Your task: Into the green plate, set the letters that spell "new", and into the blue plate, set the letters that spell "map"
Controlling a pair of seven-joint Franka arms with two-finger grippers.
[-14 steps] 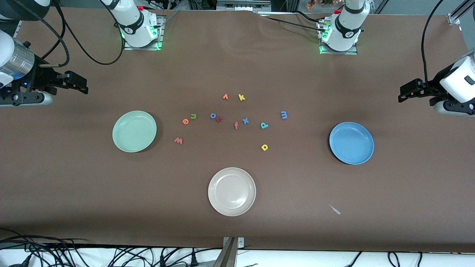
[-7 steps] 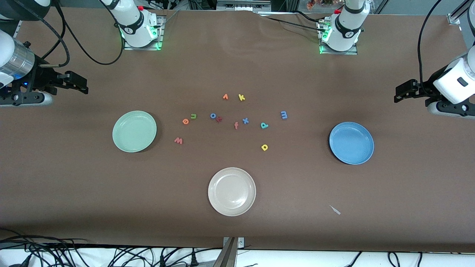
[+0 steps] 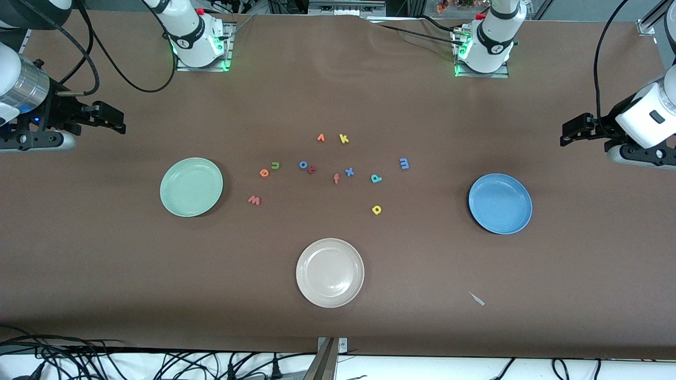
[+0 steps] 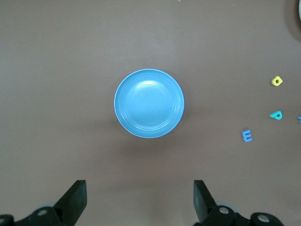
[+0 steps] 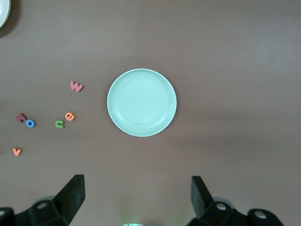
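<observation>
The cream-white plate (image 3: pixel 330 272) serves as the landmark: it lies nearest the front camera, midway along the table (image 3: pixel 105 274). All the letters lie farther from the camera than this plate.

The green plate (image 3: pixel 191 187) sits toward the right arm's end from the cream-white plate and holds nothing. The salmon-red w (image 3: pixel 254 200) lies on the table just beside it, with the orange e (image 3: pixel 264 172) and the green n (image 3: pixel 275 165) a little farther from the camera, touching or nearly touching each other.

The blue plate (image 3: pixel 500 203) sits toward the left arm's end from the cream-white plate, also holding nothing. The yellow a (image 3: pixel 376 209) is the letter closest to the cream-white plate; the teal p (image 3: pixel 376 178) and the blue m (image 3: pixel 404 163) lie farther back, between the cluster of letters and the blue plate.

Among them are the blue o (image 3: pixel 303 164), the blue x (image 3: pixel 349 171), the salmon f (image 3: pixel 336 179), the yellow k (image 3: pixel 344 139) and the small orange v (image 3: pixel 321 138).

The right gripper (image 3: pixel 108 117) hangs at its own end of the table, fingers wide apart and holding nothing, exactly where it was a second ago. The left gripper (image 3: pixel 573 129) hangs at the other end, fingers also spread and empty; over the last second it has crept slightly toward the middle of the table. No letter or plate has moved.
</observation>
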